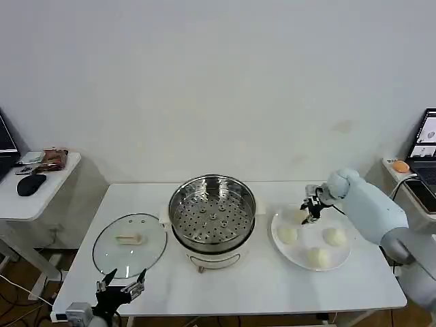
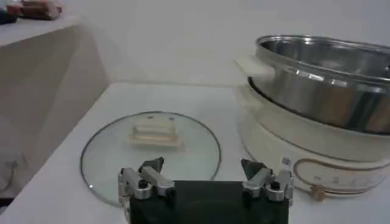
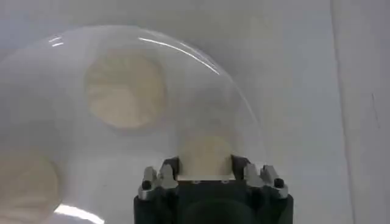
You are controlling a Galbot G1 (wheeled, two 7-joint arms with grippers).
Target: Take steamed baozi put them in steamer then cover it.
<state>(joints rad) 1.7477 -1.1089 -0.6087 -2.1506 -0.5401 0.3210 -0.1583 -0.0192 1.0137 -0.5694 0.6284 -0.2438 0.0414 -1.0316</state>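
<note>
The shiny steamer stands empty on its white pot base in the middle of the table, its wall also close in the left wrist view as the steamer. The glass cover lies flat to its left, seen again as the cover. My right gripper is over the far-left part of the white plate, shut on a steamed baozi squeezed between the jaws of that gripper. Three more baozi rest on the plate. My left gripper hangs open near the cover's front edge, the same gripper holding nothing.
A side table with a mouse and snack packets stands at the far left. On the right, a shelf with a laptop and an orange object. Bare tabletop runs along the front edge.
</note>
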